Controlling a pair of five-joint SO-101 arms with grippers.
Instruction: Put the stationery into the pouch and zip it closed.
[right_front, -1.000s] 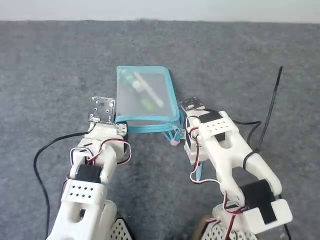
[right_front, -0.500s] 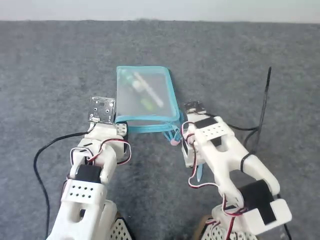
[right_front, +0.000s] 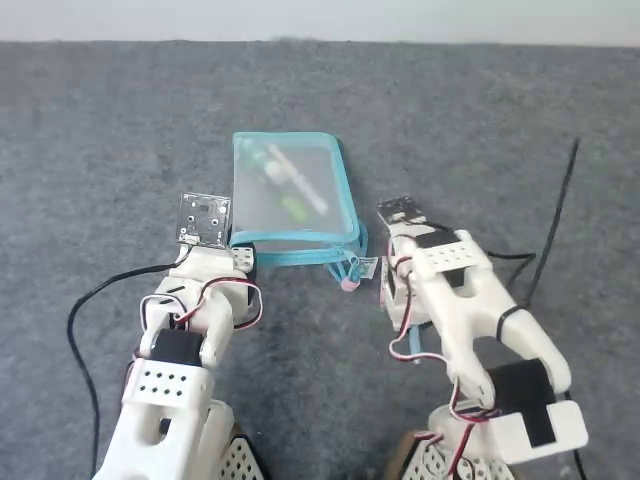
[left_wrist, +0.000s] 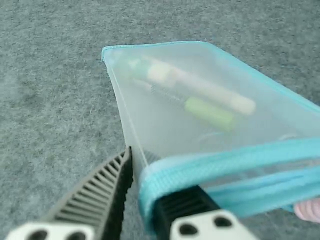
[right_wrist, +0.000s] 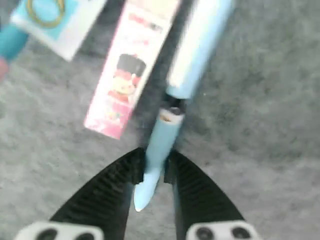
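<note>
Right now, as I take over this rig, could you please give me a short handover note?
Left tool: shut on the pouch at its zipper edge.
Right tool: shut on a light-blue pen, outside the pouch.
Done: a white pen and a green item lie inside the pouch.
Left: light-blue pen in, then zip closed; the mouth looks open.
A pink-and-white flat item lies on the carpet beside that pen; I cannot tell what it is.

One teal-trimmed pouch (right_front: 290, 195); one white stick (left_wrist: 200, 87), one green stick (left_wrist: 209, 114) inside. One light-blue pen (right_wrist: 162, 135). One pink packet (right_wrist: 131, 70). Two claws: left claw (left_wrist: 140, 160), right claw (right_wrist: 154, 160).
</note>
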